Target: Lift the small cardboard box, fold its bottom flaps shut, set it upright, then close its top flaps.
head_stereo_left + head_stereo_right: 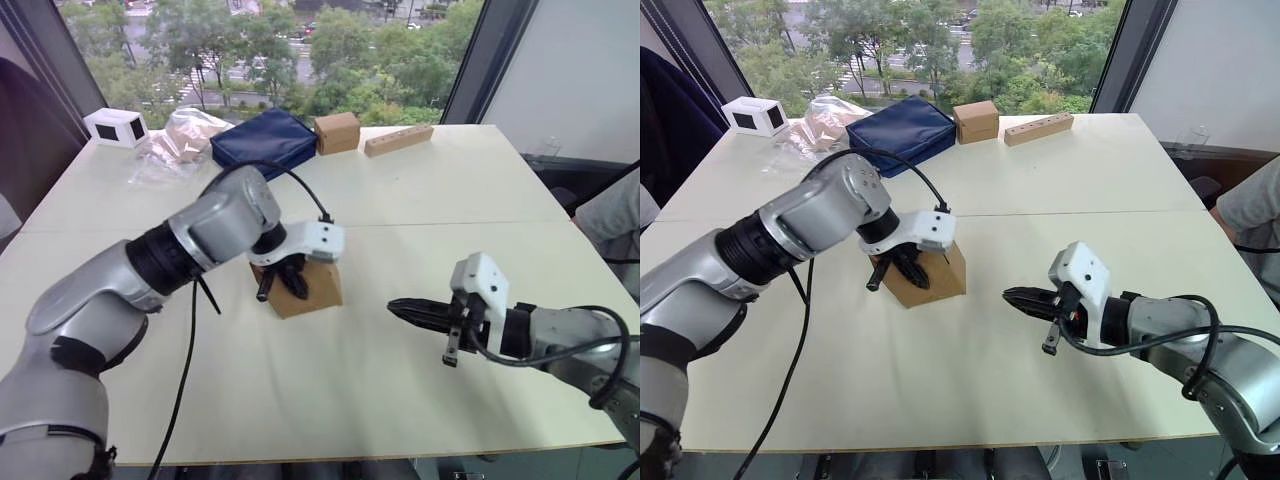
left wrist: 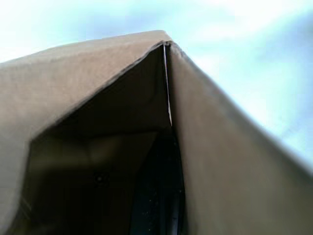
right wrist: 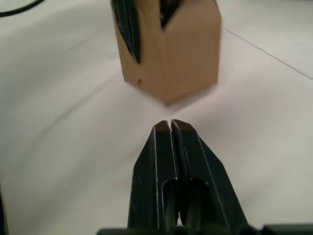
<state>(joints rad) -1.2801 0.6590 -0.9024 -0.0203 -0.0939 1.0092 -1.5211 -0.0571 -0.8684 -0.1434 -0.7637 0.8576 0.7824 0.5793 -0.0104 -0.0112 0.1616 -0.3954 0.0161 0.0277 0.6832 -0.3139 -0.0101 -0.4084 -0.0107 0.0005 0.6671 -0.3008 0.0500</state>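
Note:
The small cardboard box (image 1: 312, 287) is plain brown and stands tilted near the middle of the table (image 1: 420, 210). My left gripper (image 1: 284, 279) comes down on it from above and is shut on one of its walls. One black finger lies on the outer face and the other inside the open end. The left wrist view looks into the box's dark inside (image 2: 98, 161), past a cardboard corner seam. My right gripper (image 1: 395, 305) hovers low over the table to the box's right, shut and empty, its tips pointing at the box (image 3: 166, 54). Whether the box touches the table I cannot tell.
Along the far edge stand a white box with dark windows (image 1: 117, 127), a crumpled plastic bag (image 1: 180, 140), a navy pouch (image 1: 265, 140), another brown carton (image 1: 337, 131) and a long wooden block (image 1: 398, 140). A person's sleeve (image 1: 610, 215) shows at the right edge.

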